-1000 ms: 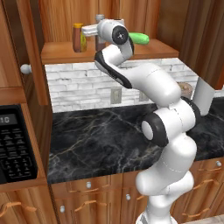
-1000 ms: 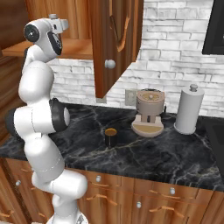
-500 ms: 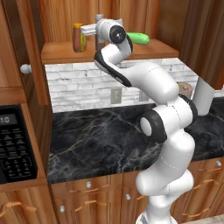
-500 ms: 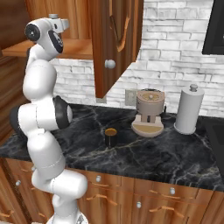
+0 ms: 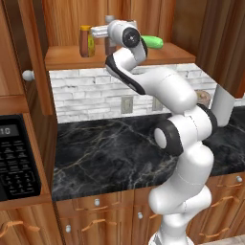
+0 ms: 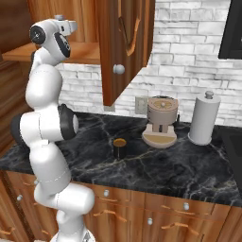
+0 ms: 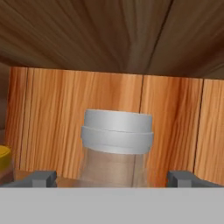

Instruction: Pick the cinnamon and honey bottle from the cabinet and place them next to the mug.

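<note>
The counter (image 6: 156,165) is black stone with pale veins, and wooden drawers with small round knobs sit under it. Behind it is a wall of pale grey bricks. The mug (image 6: 119,148) stands on the counter, and it is the thing to go by here. Just to the right of the mug is a round beige machine (image 6: 161,121), and further right is a grey paper towel roll (image 6: 203,119). Up and to the left of the mug hangs the cabinet (image 5: 119,55), brown wood with a thick shelf board. Its open door (image 6: 125,45) hangs above the mug. A black microwave keypad (image 5: 16,160) sits at the left end of the counter.

The honey bottle (image 5: 86,41) stands on the cabinet shelf, high above the mug and far from it. The cinnamon (image 7: 117,146) stands on the same shelf, right beside the honey bottle. In the left base view the arm hides most of the cinnamon. In the hand view you see its grey cap and clear neck, but its lower part is cut off. Just a yellow bit of the honey bottle's cap peeks in at the left edge there.

The gripper (image 7: 113,178) is up at the shelf. Its fingers (image 7: 41,177) are spread wide, one on each side of the cinnamon, and they hold nothing. I cannot tell if they touch the bottle.
</note>
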